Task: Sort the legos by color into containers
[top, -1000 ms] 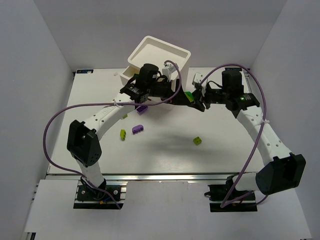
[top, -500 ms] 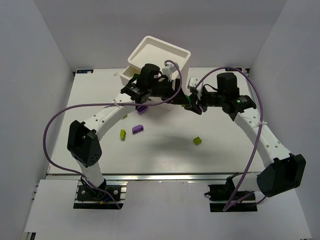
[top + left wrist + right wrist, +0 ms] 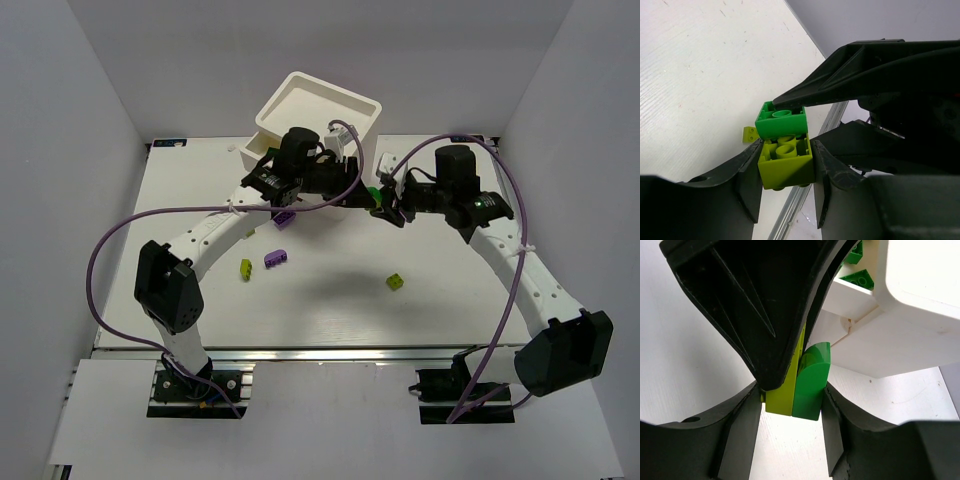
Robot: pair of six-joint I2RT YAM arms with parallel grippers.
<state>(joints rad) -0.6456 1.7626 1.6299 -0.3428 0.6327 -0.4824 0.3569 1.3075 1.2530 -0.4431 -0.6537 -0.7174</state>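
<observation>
A lime brick [image 3: 785, 165] and a dark green brick [image 3: 781, 120] are stuck together and held in the air beside the white chest [image 3: 320, 110]. My left gripper [image 3: 786, 150] is shut on the lime brick's sides. My right gripper [image 3: 792, 390] is shut on the pair, one finger against the lime brick [image 3: 782, 390], the other against the green brick [image 3: 812, 380]. In the top view the left gripper [image 3: 370, 199] and right gripper [image 3: 385, 204] meet tip to tip. An open drawer [image 3: 852, 295] holds green bricks [image 3: 860, 277].
Loose on the table lie two purple bricks [image 3: 283, 217] [image 3: 276, 259] and lime bricks [image 3: 245, 268] [image 3: 396, 282] [image 3: 250, 233]. One lime brick [image 3: 750, 134] shows below the held pair. Grey walls stand on both sides.
My right gripper has hardly moved beside the left gripper and still sits around the brick pair. The left arm and the loose bricks have not moved.
</observation>
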